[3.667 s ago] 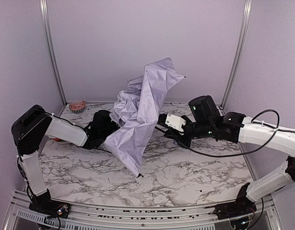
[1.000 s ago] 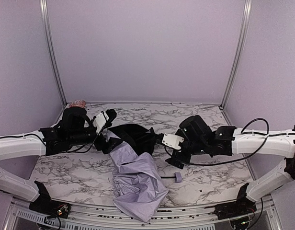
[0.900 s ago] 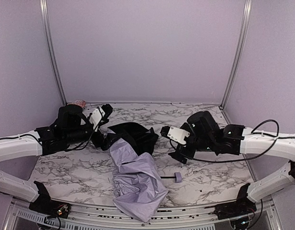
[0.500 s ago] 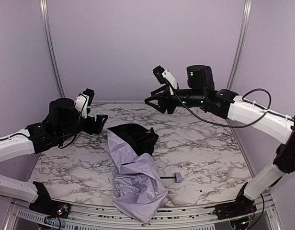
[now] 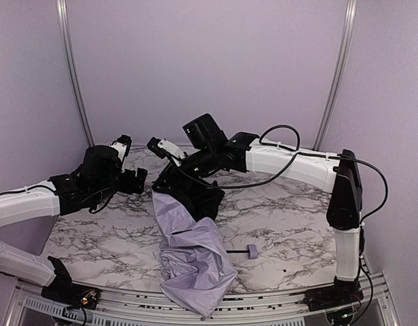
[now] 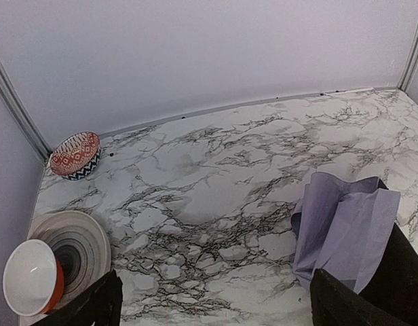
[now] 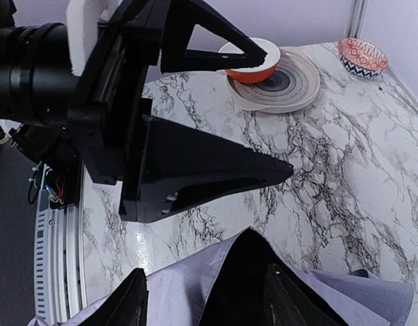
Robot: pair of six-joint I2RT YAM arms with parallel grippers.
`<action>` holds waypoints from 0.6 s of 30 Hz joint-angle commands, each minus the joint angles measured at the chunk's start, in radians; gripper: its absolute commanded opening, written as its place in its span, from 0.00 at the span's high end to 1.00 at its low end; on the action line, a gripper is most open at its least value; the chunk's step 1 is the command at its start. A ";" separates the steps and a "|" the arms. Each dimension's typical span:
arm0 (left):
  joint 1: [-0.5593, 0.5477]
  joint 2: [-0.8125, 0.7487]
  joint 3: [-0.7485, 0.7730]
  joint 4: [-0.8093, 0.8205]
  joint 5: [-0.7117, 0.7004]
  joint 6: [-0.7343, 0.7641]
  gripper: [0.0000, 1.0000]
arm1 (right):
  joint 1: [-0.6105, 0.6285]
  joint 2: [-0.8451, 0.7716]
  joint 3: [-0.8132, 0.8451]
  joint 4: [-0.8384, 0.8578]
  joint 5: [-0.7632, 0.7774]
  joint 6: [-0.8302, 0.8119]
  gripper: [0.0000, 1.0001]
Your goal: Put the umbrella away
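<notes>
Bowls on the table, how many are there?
2. A red patterned bowl sits in the far left corner; an orange bowl, white inside, rests on the ringed plate nearer along that wall. The umbrella could hide more.

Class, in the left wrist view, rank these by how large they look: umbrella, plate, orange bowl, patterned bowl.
1. umbrella
2. plate
3. orange bowl
4. patterned bowl
The last two are unsure: the orange bowl sits nearer the camera.
</notes>
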 commanded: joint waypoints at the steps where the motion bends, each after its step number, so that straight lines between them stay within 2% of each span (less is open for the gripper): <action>1: 0.006 0.014 0.003 -0.017 0.008 -0.001 0.03 | 0.001 0.054 0.088 -0.105 0.040 0.010 0.41; 5: 0.006 0.022 0.001 -0.005 0.026 0.011 0.03 | 0.005 0.071 0.097 -0.121 0.019 0.011 0.42; 8: 0.006 0.028 0.003 -0.005 0.026 0.016 0.03 | 0.005 0.082 0.111 -0.148 -0.053 0.006 0.56; 12: 0.006 0.032 0.003 -0.007 0.019 0.028 0.03 | 0.005 0.085 0.119 -0.174 -0.137 -0.004 0.65; 18: 0.006 0.028 0.006 -0.010 0.009 0.037 0.03 | 0.025 0.139 0.172 -0.232 -0.130 -0.024 0.66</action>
